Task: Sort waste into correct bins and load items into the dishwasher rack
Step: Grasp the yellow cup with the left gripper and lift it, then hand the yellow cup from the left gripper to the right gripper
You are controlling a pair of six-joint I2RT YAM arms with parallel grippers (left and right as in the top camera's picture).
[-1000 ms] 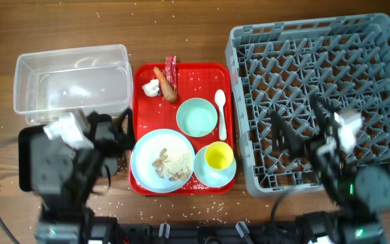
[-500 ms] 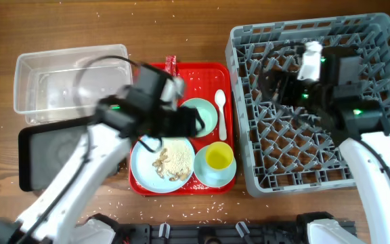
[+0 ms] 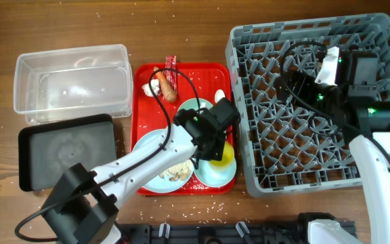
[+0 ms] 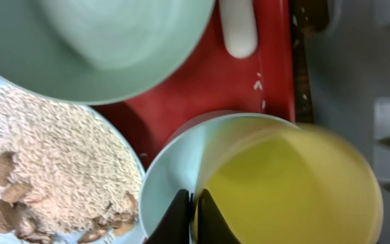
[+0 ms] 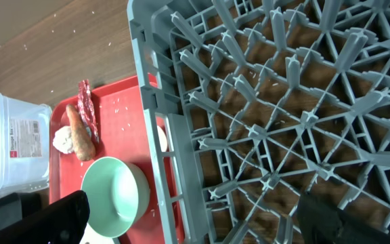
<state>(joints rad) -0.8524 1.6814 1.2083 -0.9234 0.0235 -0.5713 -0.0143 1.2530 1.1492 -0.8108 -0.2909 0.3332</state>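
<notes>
Two items are stacked at the corner of the red tray (image 3: pixel 195 78) nearest the robot and the dishwasher rack (image 5: pixel 283 102): the yellow cup (image 4: pixel 296 183) stands inside the light-blue small bowl (image 4: pixel 171 176). The left jaws are closed on the cup's rim wall, tips nearly together. The right jaws stand wide apart and empty above the rack. Handling: the cup is probably light, rigid, smooth plastic; take hold across the rim wall, one tip inside, one outside; lift straight up, since the bowl beneath may drag along or slide.
</notes>
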